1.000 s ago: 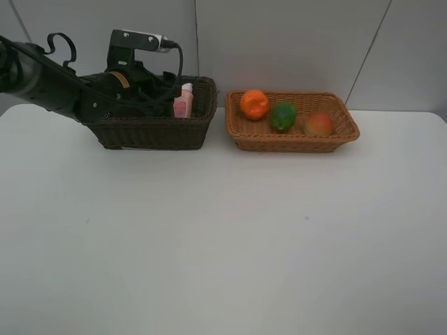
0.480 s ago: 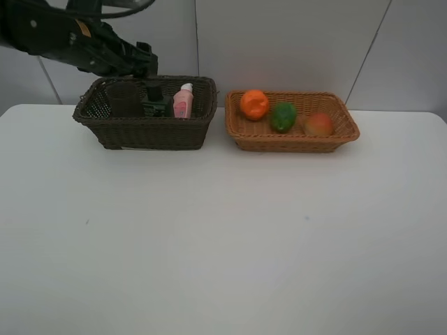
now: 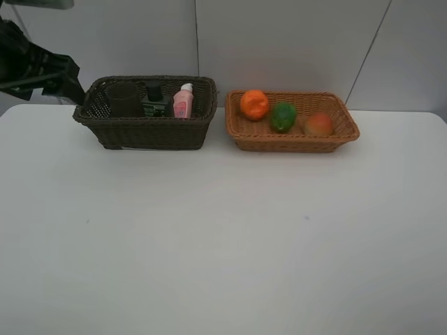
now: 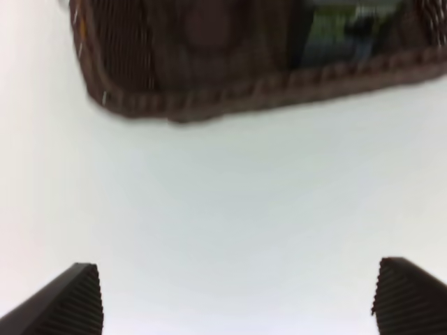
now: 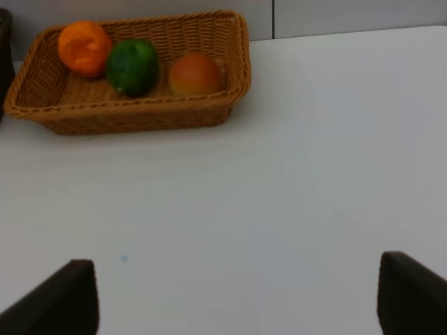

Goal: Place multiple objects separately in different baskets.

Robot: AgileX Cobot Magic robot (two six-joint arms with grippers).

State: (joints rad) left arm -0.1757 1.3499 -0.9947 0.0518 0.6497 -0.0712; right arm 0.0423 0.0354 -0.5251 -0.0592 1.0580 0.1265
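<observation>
Left gripper (image 4: pixel 237 296) jaws spread wide, nothing between them; arm at upper left of the exterior view, just left of the dark-brown basket (image 3: pixel 147 129). Right gripper (image 5: pixel 237 296) parted, empty, over bare table (image 3: pixel 223 237). Dark-brown basket, long axis left-right, holds mauve cup (image 3: pixel 124 99), flat dark-green bottle (image 3: pixel 154 102) and pink bottle (image 3: pixel 184 101), all upright. Tan basket (image 3: pixel 292 139) beside it holds tangerine (image 3: pixel 254 104), green fruit (image 3: pixel 283 116), red-orange fruit (image 3: pixel 319 125) in a row.
</observation>
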